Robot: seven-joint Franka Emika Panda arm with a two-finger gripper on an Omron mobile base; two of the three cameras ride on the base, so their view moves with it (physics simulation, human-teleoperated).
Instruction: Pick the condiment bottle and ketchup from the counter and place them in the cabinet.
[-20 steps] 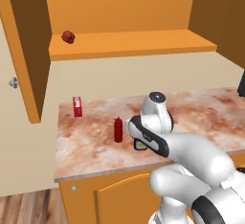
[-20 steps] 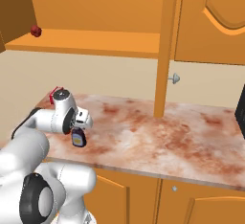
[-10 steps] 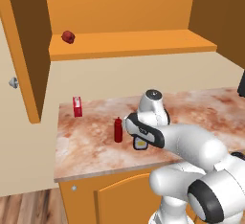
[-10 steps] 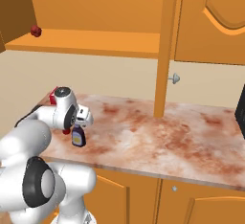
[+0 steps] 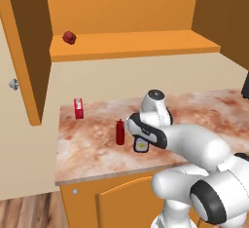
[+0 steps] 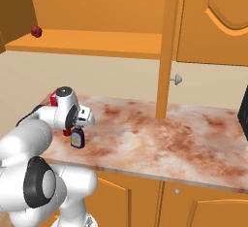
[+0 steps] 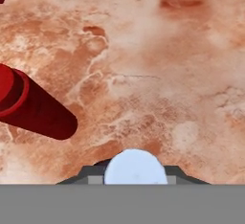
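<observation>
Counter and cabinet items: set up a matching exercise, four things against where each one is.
Things:
1. condiment bottle
2. ketchup
3. red-and-white carton
4. small round red object

Places:
A. on the cabinet shelf
B. standing free on the counter, beside the gripper
C. under the gripper, by the counter's front
D. near the counter's back left corner

Pairs: 1-C, 2-B, 3-D, 4-A

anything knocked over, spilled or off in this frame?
Nothing stands out. The ketchup stands upright on the counter. The condiment bottle is upright under the gripper, whose jaws I can't make out. No spills. A small red carton stands near the wall, also upright.
</observation>
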